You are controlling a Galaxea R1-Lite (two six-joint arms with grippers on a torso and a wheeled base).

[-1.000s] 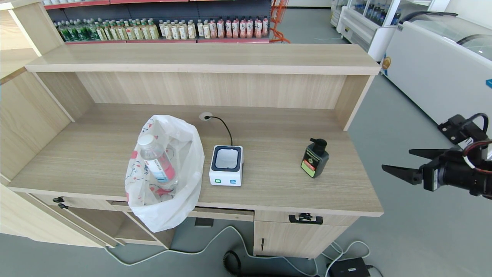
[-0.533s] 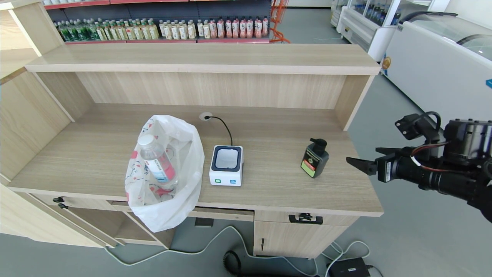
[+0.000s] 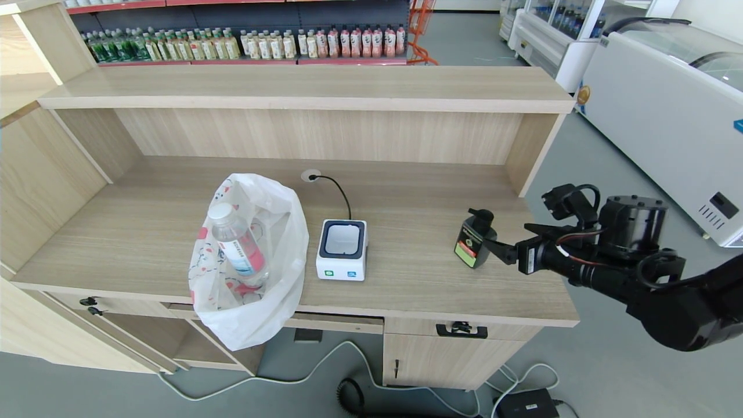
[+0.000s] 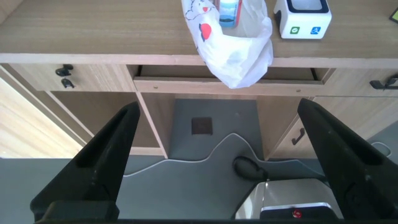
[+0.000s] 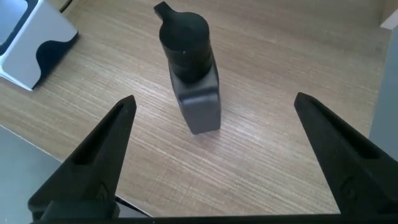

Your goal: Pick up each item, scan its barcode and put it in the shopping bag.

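A black pump bottle [image 3: 475, 239] with a green and red label stands upright on the right part of the wooden counter [image 3: 406, 278]. My right gripper [image 3: 506, 235] is open just to its right, fingers pointing at it. In the right wrist view the pump bottle [image 5: 193, 81] stands ahead of the right gripper [image 5: 214, 101], apart from both spread fingers. The white shopping bag [image 3: 255, 273] hangs over the counter's front edge with a water bottle [image 3: 235, 241] inside. The white scanner [image 3: 342, 248] sits beside it. My left gripper [image 4: 217, 107] is open, held back in front of the counter.
A black cable [image 3: 339, 188] runs from the scanner to a hole at the back of the counter. A raised shelf [image 3: 302, 87] and side wall [image 3: 537, 148] bound the counter. White freezers [image 3: 662, 98] stand to the right. Cables and a power brick [image 3: 525, 403] lie on the floor.
My right arm has swung left from beyond the counter's right edge to over the counter, bringing its open gripper beside the pump bottle. Bag, scanner and bottle have not moved.
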